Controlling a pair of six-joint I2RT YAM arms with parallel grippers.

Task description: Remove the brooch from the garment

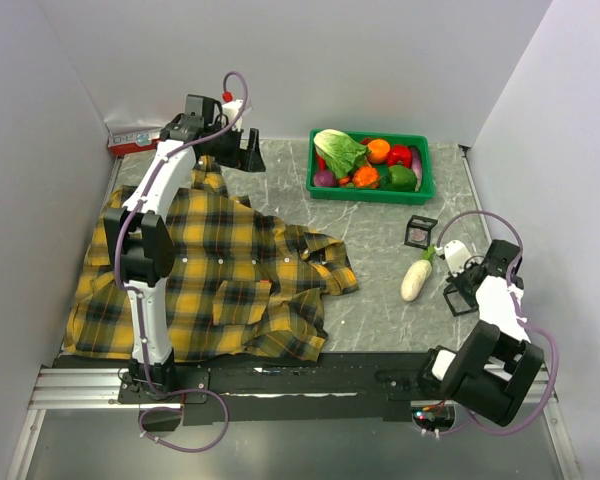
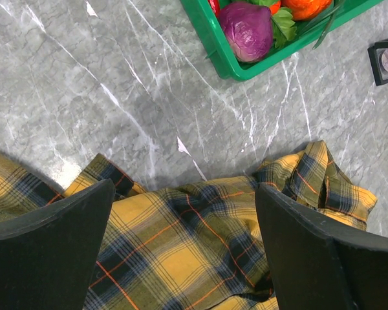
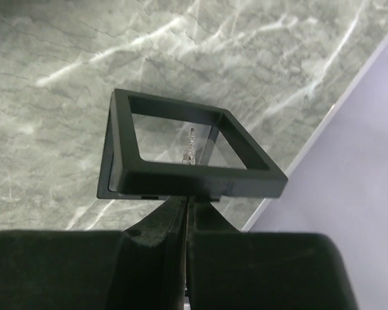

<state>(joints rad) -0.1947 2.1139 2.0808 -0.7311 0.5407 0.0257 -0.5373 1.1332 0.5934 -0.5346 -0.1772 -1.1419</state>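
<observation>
Grey marbled tabletop (image 1: 380, 300), pale walls on three sides. Sprawled and rumpled over the left half, the plaid garment (image 1: 220, 290). No sure sight of the brooch: likely the sparkling silvery piece at the right gripper's fingertips, within a black frame. Probably light and rigid, no telling whether pinned into the limp cloth; best pinched by its rim. Left gripper (image 2: 184, 194) spread wide above the far shirt edge, holding nothing. Right gripper (image 3: 186, 208) clenched, apparently on a black frame (image 3: 181, 173), plain only from its own wrist. Whole shirt only from overhead.
</observation>
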